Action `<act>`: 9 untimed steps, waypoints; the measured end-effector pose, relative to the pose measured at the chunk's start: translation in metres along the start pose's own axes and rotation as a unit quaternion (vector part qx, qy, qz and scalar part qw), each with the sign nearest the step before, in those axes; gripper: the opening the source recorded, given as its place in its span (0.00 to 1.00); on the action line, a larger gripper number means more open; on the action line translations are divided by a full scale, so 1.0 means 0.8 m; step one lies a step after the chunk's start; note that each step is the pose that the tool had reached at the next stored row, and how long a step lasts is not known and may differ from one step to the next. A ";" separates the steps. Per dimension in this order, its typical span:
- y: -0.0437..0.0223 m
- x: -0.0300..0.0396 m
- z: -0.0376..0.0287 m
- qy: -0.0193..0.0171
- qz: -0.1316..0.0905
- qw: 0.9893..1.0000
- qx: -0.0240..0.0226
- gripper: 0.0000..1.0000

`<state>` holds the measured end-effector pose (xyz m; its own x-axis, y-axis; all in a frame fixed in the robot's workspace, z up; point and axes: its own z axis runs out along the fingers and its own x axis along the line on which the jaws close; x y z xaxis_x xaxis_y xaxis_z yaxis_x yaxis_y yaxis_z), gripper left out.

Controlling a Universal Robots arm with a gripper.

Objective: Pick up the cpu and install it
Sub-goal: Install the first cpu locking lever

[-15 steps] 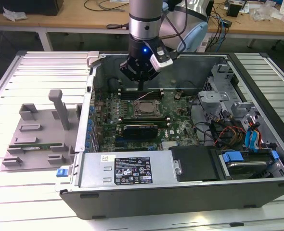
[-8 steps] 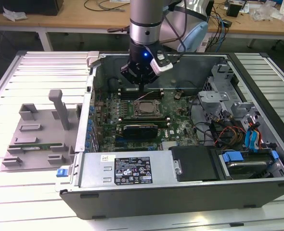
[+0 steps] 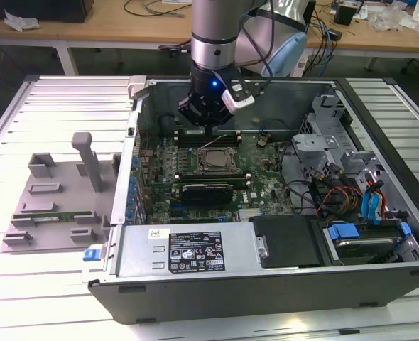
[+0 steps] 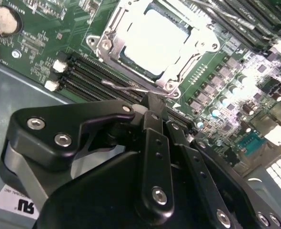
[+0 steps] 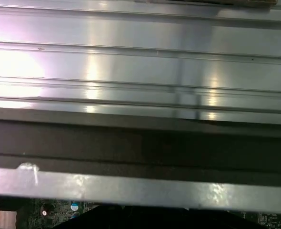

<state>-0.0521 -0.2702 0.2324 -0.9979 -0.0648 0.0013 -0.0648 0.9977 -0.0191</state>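
Gripper (image 3: 208,119), fingers pressed together and holding nothing, hangs inside the open computer case (image 3: 266,284), with the cpu (image 4: 155,40) seated in its socket frame (image 4: 166,81) at 6 o'clock just below it in the exterior view, memory slots (image 4: 90,78) flanking.

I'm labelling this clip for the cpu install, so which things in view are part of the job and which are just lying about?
Part of the job:
- cpu, seated in the socket frame
- end effector, just beside the socket
- motherboard in the computer case

Lying about:
- grey fixture tray on the exterior view's left
- blue cables
- memory slots
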 end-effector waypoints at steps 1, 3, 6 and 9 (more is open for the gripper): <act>0.0013 0.0000 0.0007 0.000 -0.002 1.000 0.000 0.11; 0.0022 -0.0015 0.0050 0.000 -0.003 1.000 0.000 0.11; 0.0020 -0.0058 0.0088 0.000 -0.003 1.000 0.000 0.11; 0.0017 -0.0128 0.0159 0.000 -0.002 1.000 0.000 0.11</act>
<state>-0.0419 -0.2684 0.2197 -0.9976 -0.0689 0.0014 -0.0689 0.9974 -0.0191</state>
